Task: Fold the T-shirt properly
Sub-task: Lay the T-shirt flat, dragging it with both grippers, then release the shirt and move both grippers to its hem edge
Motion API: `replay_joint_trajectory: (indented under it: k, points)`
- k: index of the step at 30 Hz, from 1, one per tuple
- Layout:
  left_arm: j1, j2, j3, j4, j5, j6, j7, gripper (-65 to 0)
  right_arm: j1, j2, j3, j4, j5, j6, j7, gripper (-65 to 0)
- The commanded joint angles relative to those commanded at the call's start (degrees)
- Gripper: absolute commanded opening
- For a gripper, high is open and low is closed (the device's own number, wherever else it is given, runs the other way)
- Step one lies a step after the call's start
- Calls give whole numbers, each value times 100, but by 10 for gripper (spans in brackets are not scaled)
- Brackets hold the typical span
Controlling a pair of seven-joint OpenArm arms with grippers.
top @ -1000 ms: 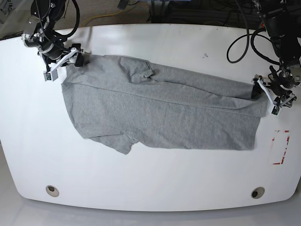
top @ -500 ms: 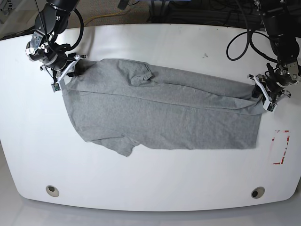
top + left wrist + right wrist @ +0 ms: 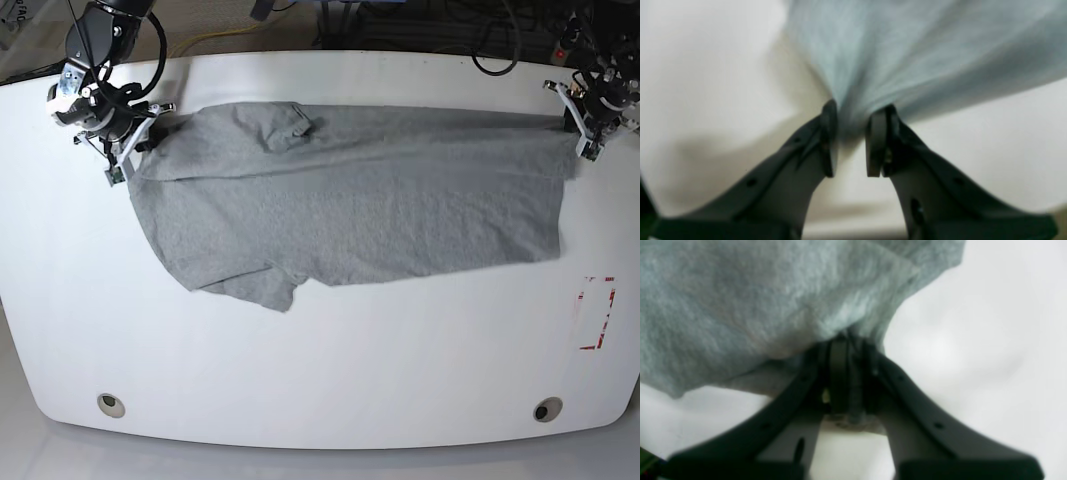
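The grey T-shirt (image 3: 350,200) lies spread across the far half of the white table (image 3: 320,380), one short sleeve pointing toward the front edge and the other folded over near the top. At the shirt's far right corner in the base view, my left gripper (image 3: 578,132) is shut on the cloth. The left wrist view shows the blurred T-shirt (image 3: 907,50) pinched between the tips of the left gripper (image 3: 851,110). My right gripper (image 3: 133,143) is shut on the shirt's far left corner. The right wrist view shows the T-shirt (image 3: 740,290) bunched over the right gripper (image 3: 848,340).
A red-and-white rectangular mark (image 3: 597,313) sits on the table to the right of the shirt. Two round holes (image 3: 111,404) (image 3: 546,409) lie near the front edge. Cables hang beyond the far edge.
My left gripper has moved well toward the far edge, dragging the shirt's right side with it. My right gripper shifted slightly back and left. The shirt now lies stretched straighter.
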Motion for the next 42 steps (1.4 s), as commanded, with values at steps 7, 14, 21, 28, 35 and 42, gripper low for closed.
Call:
replay_joint_trajectory:
  k: [7,14,21,28,35,42]
  points:
    - [123,70,-193,334,0,0,510,-407,-352,-9,44,686,9,0,0,-365]
    - [79,299,-510,1055,-9,0,879,-217,-308,-176,35,1275,18,0,-9,-181]
    - [-325,308,-527,1257,-18,0,879,-217,404,-220,9,870,9,0,-9,-184]
    - [-782,308,-536,1240,18,0,879,-217,1345,-193,-9,123,-44,0,-9,-184]
    - [-897,308,-510,1204,26,0,879,-217,2462,26,-299,-1187,-62,0,35,-184]
    - [-914,308,-501,800,26,0,862,-217,3437,352,-976,-2892,-62,0,958,-184]
